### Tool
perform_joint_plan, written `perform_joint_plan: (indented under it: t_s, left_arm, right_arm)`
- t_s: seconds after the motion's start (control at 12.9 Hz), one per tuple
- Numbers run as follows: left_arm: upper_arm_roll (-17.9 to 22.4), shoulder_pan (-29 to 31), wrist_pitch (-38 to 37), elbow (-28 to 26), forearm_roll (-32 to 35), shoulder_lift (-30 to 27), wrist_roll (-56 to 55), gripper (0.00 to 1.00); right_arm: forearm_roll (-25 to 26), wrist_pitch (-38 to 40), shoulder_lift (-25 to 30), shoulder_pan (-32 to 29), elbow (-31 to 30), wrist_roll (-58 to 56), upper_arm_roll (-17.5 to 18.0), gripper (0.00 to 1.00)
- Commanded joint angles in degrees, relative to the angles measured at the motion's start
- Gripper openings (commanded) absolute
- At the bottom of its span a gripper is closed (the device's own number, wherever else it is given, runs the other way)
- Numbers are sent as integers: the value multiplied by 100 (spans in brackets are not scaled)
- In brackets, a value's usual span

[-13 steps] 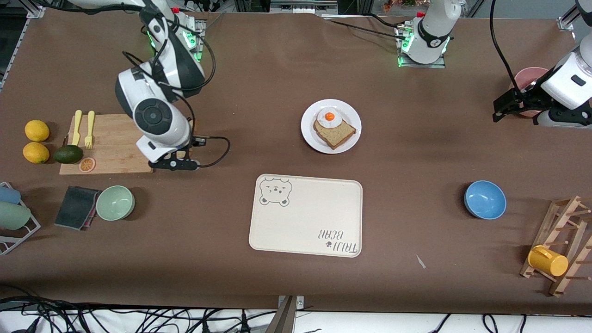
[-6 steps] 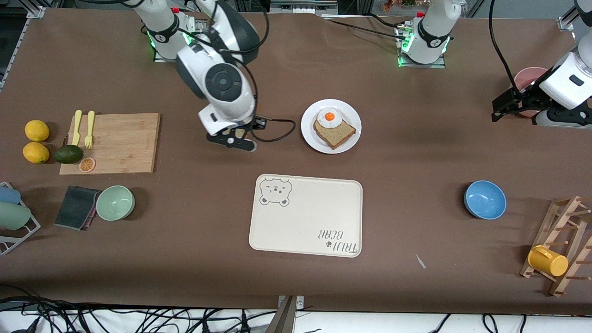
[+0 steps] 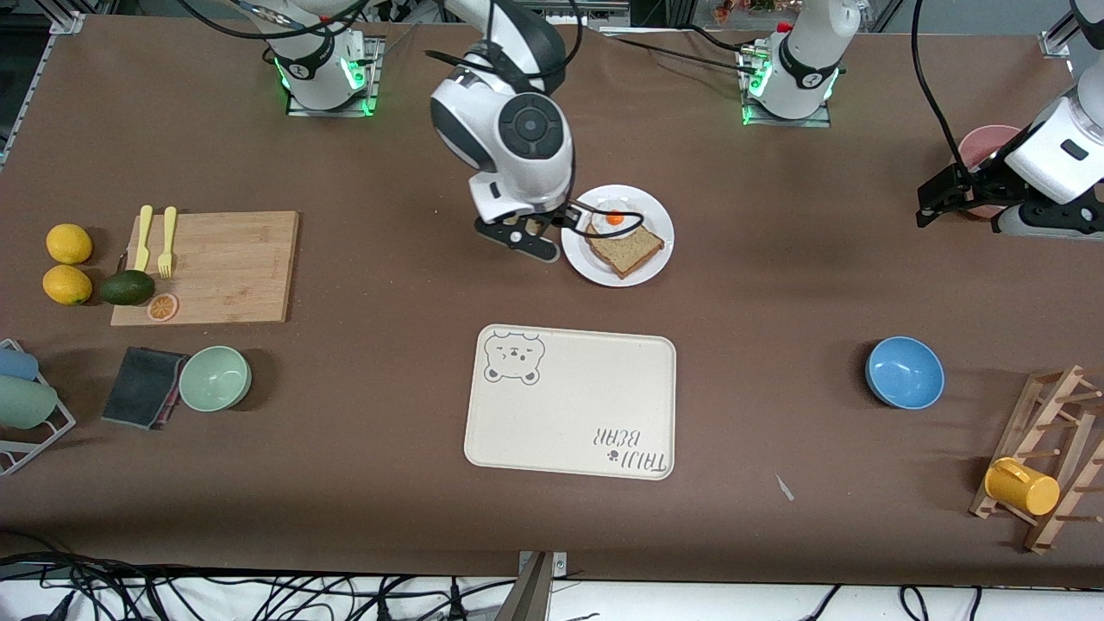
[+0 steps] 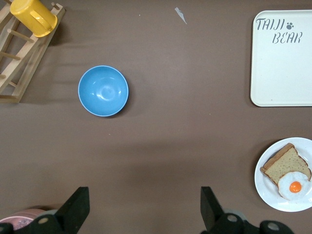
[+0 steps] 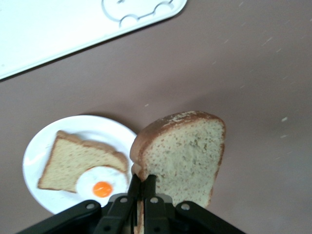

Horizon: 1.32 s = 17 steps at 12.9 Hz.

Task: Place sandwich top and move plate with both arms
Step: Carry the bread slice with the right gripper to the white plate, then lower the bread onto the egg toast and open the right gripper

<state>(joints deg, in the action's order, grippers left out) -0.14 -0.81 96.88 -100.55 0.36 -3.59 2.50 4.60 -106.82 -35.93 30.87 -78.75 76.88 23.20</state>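
right gripper (image 5: 141, 187) pinches the sandwich top (image 5: 183, 156) by one edge, just beside the plate (image 3: 655, 263); it could swing, land askew or nudge the egg (image 3: 613, 219). left gripper (image 3: 944, 197) waits spread near the pink bowl (image 3: 983, 142).

Your right arm reaches out from its base toward the middle of the table, its right gripper (image 5: 141, 187) up in the air with both fingers (image 5: 134, 187) pinched tight on the sandwich top (image 5: 183, 153), which hangs on edge below the wrist. Your left arm waits over its own end of the table, its left gripper (image 4: 144, 209) spread wide and holding nothing
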Motion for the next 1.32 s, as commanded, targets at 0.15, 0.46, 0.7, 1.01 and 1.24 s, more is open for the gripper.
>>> perform_joint_plan:
  t_s: [0.15, 0.46, 0.7, 1.01, 1.24]
  left_arm:
    - [-12, -25, -99, 88, 140, -1, -13, 100]
    - [-21, -34, -99, 88, 140, -1, -22, 100]
    - [-12, -25, -99, 88, 140, -10, -13, 100]
    - [-12, -25, -99, 88, 140, -1, -4, 100]
    - [-12, -25, -117, 88, 140, -10, -4, 100]
  right_arm:
    - [-55, -698, -625, 464, 527, 897, -26, 0]
    - [-160, -876, -661, 648, 483, 1259, -26, 0]
    - [-301, -1094, -880, 675, 474, 1242, -18, 0]
    - [-345, -1166, -1126, 702, 474, 1146, -35, 0]
    - [-328, -1664, -1275, 728, 483, 1163, -35, 0]
